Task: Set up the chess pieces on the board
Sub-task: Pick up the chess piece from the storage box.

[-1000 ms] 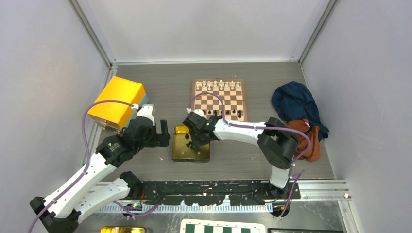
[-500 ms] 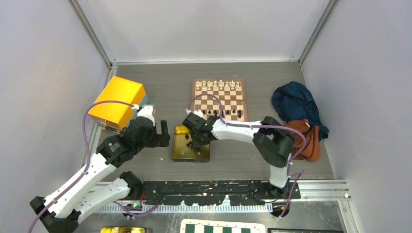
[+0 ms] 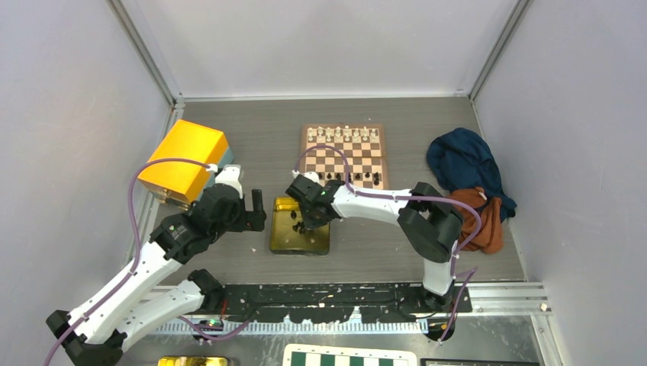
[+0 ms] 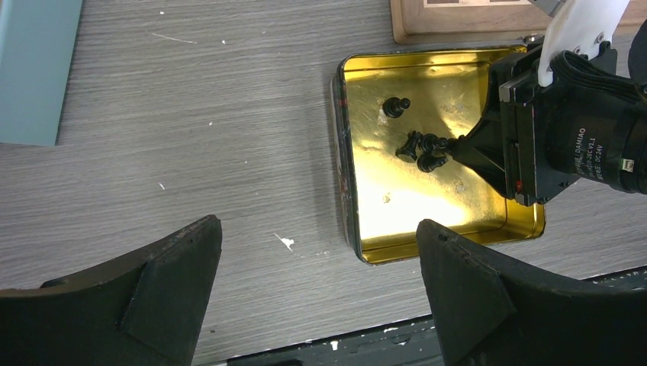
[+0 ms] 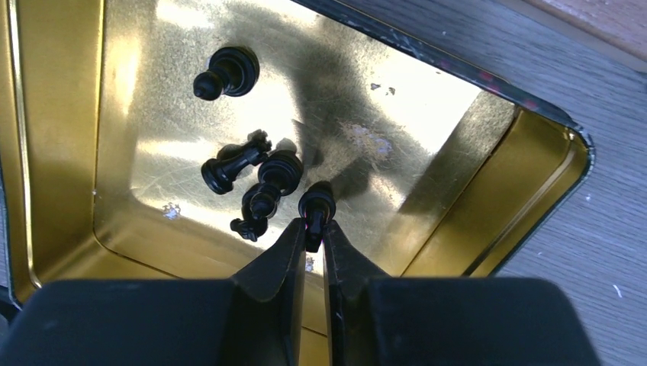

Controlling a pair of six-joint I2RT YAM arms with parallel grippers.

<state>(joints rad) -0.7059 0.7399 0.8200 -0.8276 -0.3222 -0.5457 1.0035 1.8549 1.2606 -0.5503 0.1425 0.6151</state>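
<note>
Gripping a black chess piece [image 5: 317, 202] inside the gold tin [image 5: 496, 145] with the right pincer [image 5: 313, 229]; holding the left pincer [image 4: 318, 227] wide open above the desk [image 4: 191, 114] nearby.

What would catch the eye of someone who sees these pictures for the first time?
The shiny gold tin near the table's middle, where the right pincer pinches a small black chess piece while other black pieces lie beside it. Behind the tin lies the wooden board, with white pieces lined along its far edge. A bright yellow box sits at the left.
</note>
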